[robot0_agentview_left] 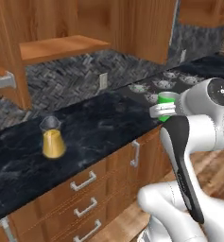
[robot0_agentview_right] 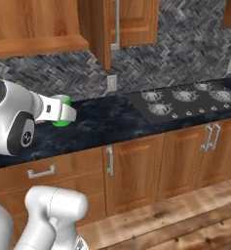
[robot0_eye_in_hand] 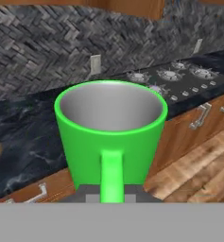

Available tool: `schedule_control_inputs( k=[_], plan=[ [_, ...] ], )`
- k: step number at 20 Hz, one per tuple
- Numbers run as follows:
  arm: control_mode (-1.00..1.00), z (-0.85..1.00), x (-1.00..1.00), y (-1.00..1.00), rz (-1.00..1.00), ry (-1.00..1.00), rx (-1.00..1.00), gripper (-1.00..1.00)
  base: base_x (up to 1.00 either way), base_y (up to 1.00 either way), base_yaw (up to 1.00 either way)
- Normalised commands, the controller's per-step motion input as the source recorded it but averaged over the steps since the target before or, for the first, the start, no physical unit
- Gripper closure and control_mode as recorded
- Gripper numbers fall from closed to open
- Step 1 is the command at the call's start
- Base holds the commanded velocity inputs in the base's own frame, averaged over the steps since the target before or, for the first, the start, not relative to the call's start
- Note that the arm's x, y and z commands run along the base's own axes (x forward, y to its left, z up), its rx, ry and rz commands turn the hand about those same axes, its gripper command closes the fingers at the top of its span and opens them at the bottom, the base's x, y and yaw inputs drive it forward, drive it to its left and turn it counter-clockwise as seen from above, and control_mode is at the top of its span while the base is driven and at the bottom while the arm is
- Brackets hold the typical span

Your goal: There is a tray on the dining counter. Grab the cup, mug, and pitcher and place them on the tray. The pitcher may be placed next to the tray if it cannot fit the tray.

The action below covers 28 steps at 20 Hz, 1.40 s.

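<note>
One green mug [robot0_eye_in_hand: 111, 132], clamped by its handle in the gripper [robot0_eye_in_hand: 111, 191] at 6 o'clock of the hand view, should travel upright to the tray.

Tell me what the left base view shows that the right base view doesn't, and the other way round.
The left base view alone has the pitcher, standing on the black counter. The right base view alone gives the full run of cabinet doors under the stovetop. Both share the green mug, which the arm holds above that counter.
</note>
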Motion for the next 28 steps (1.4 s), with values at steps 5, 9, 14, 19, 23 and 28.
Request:
schedule_control_inputs(
  k=[5,9,14,19,23,28],
  plan=[
    [1.00,0.00,0.00,0.00,0.00,0.00,0.00,1.00,-0.41,0.00,-0.94],
    [1.00,0.00,0.00,0.00,0.00,0.00,0.00,1.00,-0.21,0.00,-1.00],
    [1.00,0.00,0.00,0.00,0.00,0.00,0.00,1.00,-0.24,0.00,-1.00],
    [1.00,0.00,0.00,0.00,0.00,0.00,0.00,1.00,-0.24,0.00,-1.00],
    [1.00,0.00,0.00,0.00,0.00,0.00,0.00,1.00,-0.24,0.00,-1.00],
    [1.00,0.00,0.00,0.00,0.00,0.00,0.00,1.00,-0.32,0.01,-1.00]
  ],
)
